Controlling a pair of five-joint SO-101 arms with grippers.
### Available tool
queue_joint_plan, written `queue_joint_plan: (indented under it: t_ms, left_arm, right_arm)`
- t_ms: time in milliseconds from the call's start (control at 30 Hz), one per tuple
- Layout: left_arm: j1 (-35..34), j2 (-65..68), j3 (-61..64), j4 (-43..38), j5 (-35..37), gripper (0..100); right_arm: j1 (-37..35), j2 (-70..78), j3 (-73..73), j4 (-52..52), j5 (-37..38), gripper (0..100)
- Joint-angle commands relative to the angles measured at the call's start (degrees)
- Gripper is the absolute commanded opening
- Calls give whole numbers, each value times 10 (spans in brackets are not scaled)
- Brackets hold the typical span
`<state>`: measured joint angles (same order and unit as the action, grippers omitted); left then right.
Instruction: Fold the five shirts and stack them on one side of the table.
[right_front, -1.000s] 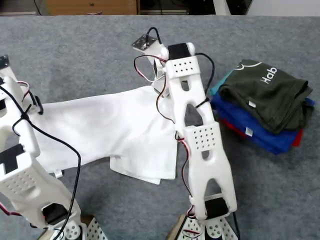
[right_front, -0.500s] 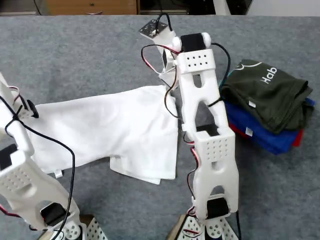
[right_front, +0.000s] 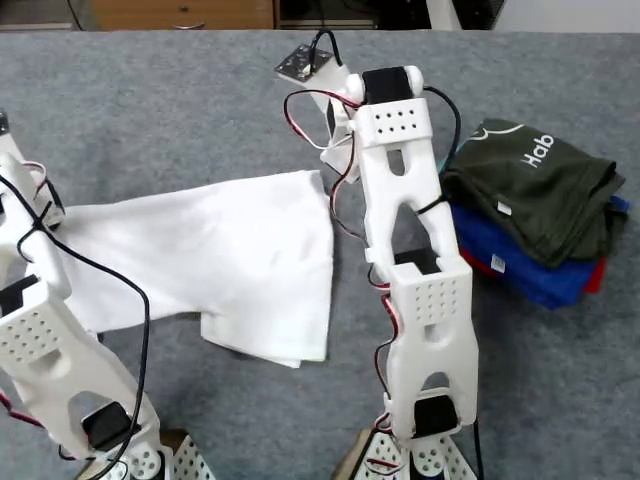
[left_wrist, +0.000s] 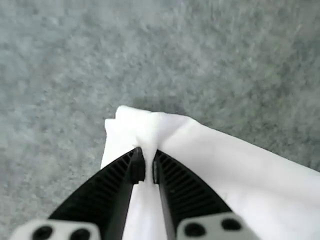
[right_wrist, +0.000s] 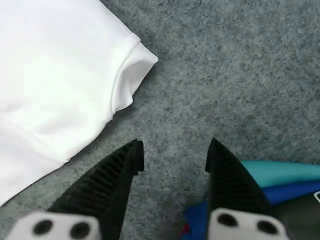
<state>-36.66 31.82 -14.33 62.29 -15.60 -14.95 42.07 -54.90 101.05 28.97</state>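
Since a second earlier the white shirt (right_front: 210, 260) had slid away from the stack of folded shirts (right_front: 530, 220); its nearest edge, which had lain under the right arm (right_front: 410, 250), now lay clear of that arm, with a strip of bare table (right_front: 150, 110) between them; the right arm had swung toward the stack in the first half of that second and had kept its place since; the left arm (right_front: 40, 330), on the side of the white shirt farthest from the stack, had drawn back a little, and the cloth had followed it. The left gripper (left_wrist: 145, 167) was clamped narrow on a bunched corner of the white shirt, its ribbed black fingers (left_wrist: 172, 177) pinching a small peak of fabric; the right gripper (right_wrist: 172, 155) stood spread wide and held nothing, over grey surface between the stack and the white shirt's hemmed sleeve end. The white shirt was smooth, soft cloth, lying mostly flat in a broad irregular shape, with one doubled-over flap at the edge nearest the arm bases; the stack was a thick, rounded pile, an olive shirt (right_front: 540, 190) on top with soft creases, and teal, blue and red layers showing beneath at its edges; the table wore a coarse, fuzzy grey covering like carpet; the arms were white plastic with perforated panels and loose looping wires.
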Motion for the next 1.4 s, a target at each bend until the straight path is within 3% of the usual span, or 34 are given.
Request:
queue_joint_plan:
  t_ms: [0,200,367,567,633,767,1033,1200,1367]
  left_arm:
    - [4,-8,-47,-11,-8,28]
    - [4,-8,-76,-9,-9,43]
    - [5,-7,-98,15,-5,142]
    - [6,0,-116,-23,-4,57]
    - [4,10,-125,-25,-5,22]
    - [-8,14,-169,62,-9,40]
    - [-40,13,-195,179,-10,46]
    - [-76,13,-193,207,-33,46]
    - [-113,13,-193,225,-55,47]
  right_arm:
    - [12,-46,0,12,5,217]
    - [11,-45,1,12,6,217]
    - [8,-47,29,12,6,217]
    - [3,-51,67,13,7,215]
    - [-14,-79,109,14,36,173]
    - [-95,-202,264,11,82,61]
    - [-245,-395,599,-76,104,224]
    - [-339,-436,729,-126,99,224]
    - [-397,-433,752,-170,82,227]
